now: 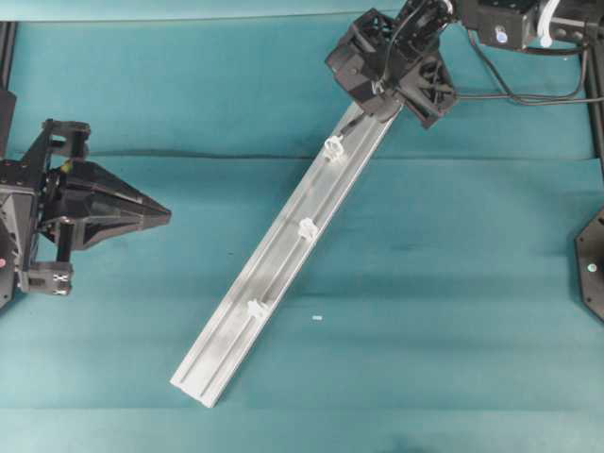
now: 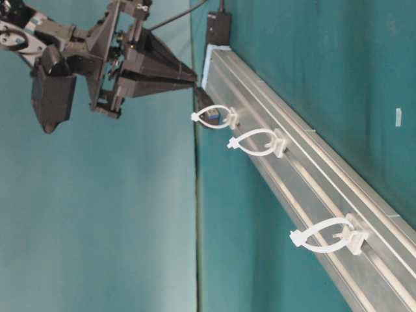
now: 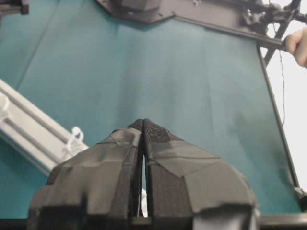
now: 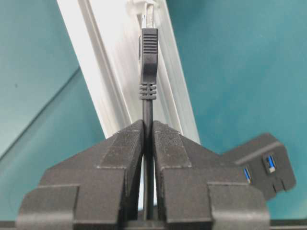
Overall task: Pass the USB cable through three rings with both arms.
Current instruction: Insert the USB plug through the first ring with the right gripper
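The silver rail (image 1: 283, 274) lies diagonally on the teal cloth and carries three white rings (image 1: 333, 148) (image 1: 308, 227) (image 1: 255, 309). My right gripper (image 4: 148, 122) hovers over the rail's far end and is shut on the thin black USB cable, just behind its plug (image 4: 148, 52). The plug points along the rail, and its metal tip sits at the nearest ring (image 2: 211, 116); I cannot tell whether it is inside. The black hub (image 4: 261, 163) lies beside the rail. My left gripper (image 1: 160, 215) is shut and empty, well left of the rail.
The other two rings (image 2: 250, 140) (image 2: 322, 237) stand upright along the rail. A tiny white scrap (image 1: 316, 318) lies on the cloth right of the rail. A black base (image 1: 592, 264) sits at the right edge. In the left wrist view a person's hand (image 3: 300, 45) shows at the top right.
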